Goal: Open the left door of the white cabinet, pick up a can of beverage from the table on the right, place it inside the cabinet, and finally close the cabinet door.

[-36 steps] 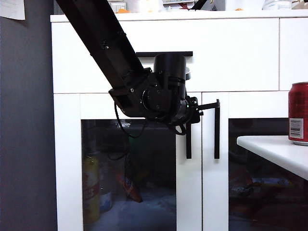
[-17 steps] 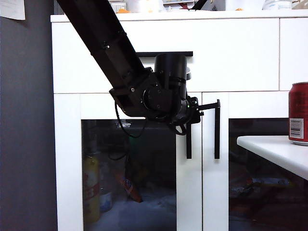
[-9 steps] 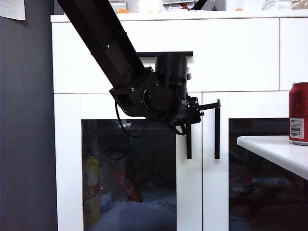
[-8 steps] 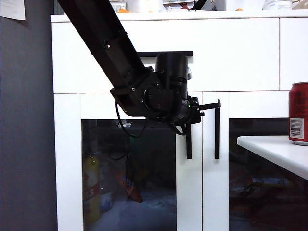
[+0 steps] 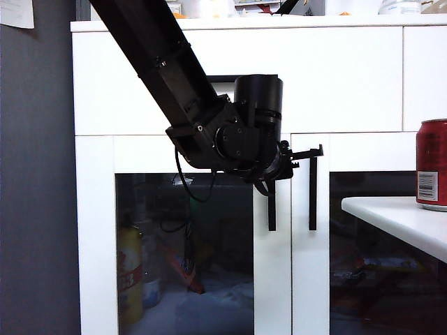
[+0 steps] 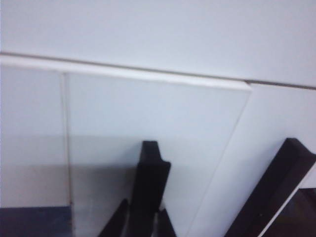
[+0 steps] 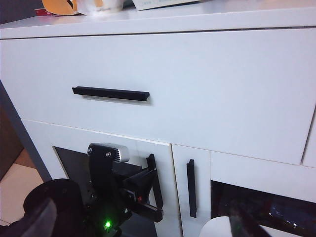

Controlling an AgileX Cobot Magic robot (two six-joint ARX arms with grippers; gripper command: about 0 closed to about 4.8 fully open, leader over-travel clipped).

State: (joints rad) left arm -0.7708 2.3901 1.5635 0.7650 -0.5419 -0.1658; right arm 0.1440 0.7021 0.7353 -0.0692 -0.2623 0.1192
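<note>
Left end effector clamped shut on the vertical black bar handle of the white-framed dark-glass left door, edge slightly ajar in the left wrist view. Red metal drink can stands well apart on the white table. Right end effector open, empty; the right wrist view alone shows the drawer's horizontal black handle fully.

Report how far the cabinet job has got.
Done: the left gripper has its jaws shut on the left door by its handle. In hand: pulling; the door looks barely cracked open. Left: the can of beverage sits untouched on the table; the right gripper hangs open, back from the cabinet; placing and closing remain.
</note>
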